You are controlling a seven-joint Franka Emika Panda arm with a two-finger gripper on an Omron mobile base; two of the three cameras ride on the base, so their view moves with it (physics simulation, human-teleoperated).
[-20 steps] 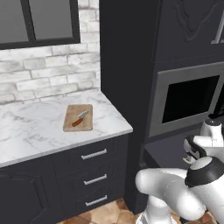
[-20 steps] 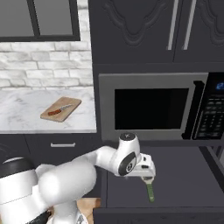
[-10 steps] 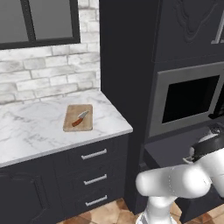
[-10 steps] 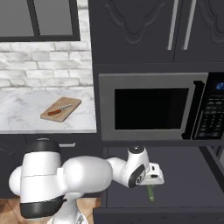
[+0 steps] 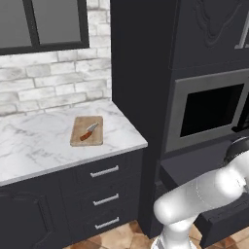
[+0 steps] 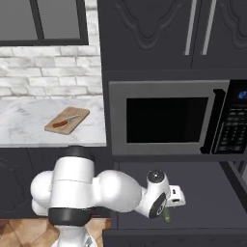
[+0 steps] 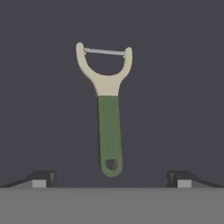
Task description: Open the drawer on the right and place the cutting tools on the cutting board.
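Observation:
The drawer [image 6: 202, 185] on the right stands pulled out below the microwave, and its dark front [image 5: 228, 221] juts toward me. On the drawer floor lies the green-handled peeler [image 7: 109, 131], its pale Y-shaped head pointing away from the hand; its green end [image 6: 167, 216] pokes out below my wrist. My gripper [image 7: 111, 178] hangs open just above it, one fingertip [image 7: 43, 177] on each side of the handle's end, touching nothing. The knife [image 5: 88, 132] with the reddish handle rests on the wooden cutting board [image 5: 87, 131] on the counter, also seen from the right as the knife [image 6: 65, 121] on the board [image 6: 67, 120].
A microwave [image 6: 164, 118] sits right above the open drawer. Three narrow drawers with silver handles [image 5: 104, 197] are under the marble counter [image 5: 39, 151]. A tall dark cabinet column [image 5: 141, 73] separates the counter from the drawer. My white arm [image 6: 96, 193] fills the space before the drawer.
The arm has folded lower and forward, bringing the hand down into the drawer over the peeler. The jaws stayed open. Knife and board have not moved.

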